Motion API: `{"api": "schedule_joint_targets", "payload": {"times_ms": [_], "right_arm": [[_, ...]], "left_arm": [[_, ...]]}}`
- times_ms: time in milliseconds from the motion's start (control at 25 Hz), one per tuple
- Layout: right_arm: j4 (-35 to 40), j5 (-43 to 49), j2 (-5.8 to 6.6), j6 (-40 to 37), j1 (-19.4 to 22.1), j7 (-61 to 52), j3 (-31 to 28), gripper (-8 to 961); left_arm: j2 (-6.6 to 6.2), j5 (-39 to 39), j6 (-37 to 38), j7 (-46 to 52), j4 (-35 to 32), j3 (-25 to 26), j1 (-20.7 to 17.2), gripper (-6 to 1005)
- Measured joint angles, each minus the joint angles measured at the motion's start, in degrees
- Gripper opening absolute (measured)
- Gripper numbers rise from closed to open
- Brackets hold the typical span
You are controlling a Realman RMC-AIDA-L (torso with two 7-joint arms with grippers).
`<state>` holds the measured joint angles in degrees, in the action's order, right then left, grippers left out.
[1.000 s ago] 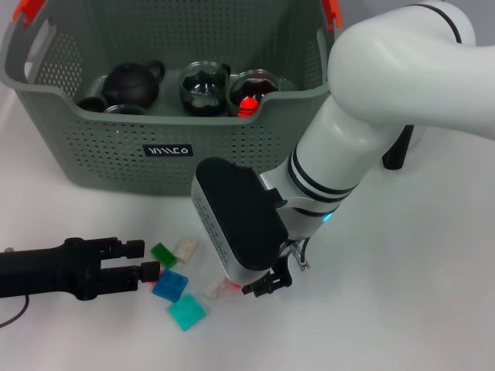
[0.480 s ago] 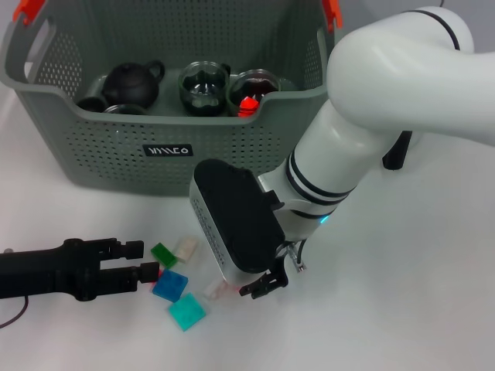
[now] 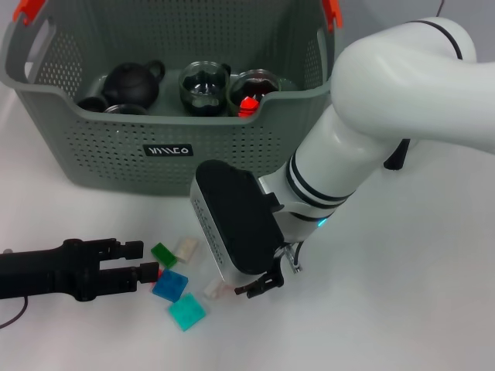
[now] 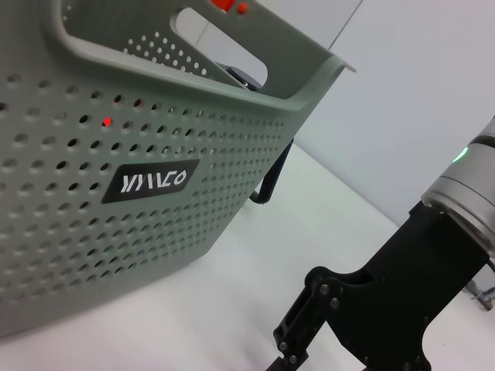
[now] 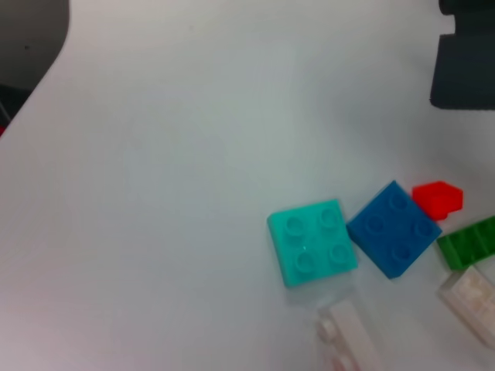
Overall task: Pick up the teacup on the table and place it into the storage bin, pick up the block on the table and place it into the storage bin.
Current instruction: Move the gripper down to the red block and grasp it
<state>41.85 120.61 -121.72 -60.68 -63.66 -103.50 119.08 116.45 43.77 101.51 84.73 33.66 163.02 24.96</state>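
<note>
Hovering low over the pale block (image 3: 216, 288), right gripper (image 3: 255, 286) spread unclear; left gripper (image 3: 139, 260) apart.

grey-green perforated storage bin (image 3: 116, 147); teal block (image 3: 188, 311), blue block (image 3: 170, 285).

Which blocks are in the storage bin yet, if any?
None visible. The blocks lie on the table before the storage bin, between the left gripper and the right gripper.

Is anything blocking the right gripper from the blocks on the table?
Nothing visible does. The right gripper hangs just above the white block, with the teal block and blue block lying open beside it. The left gripper sits at the cluster's left side.
</note>
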Motion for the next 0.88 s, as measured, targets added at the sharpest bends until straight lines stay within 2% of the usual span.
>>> {"api": "schedule_joint_targets", "payload": {"times_ms": [880], "right_arm": [[-0.3,-0.7,0.22,0.3,0.6,0.6,0.0,467]], "left_arm": [[0.00,0.0,0.0,0.3,0.0,0.0,-0.1,677]]}}
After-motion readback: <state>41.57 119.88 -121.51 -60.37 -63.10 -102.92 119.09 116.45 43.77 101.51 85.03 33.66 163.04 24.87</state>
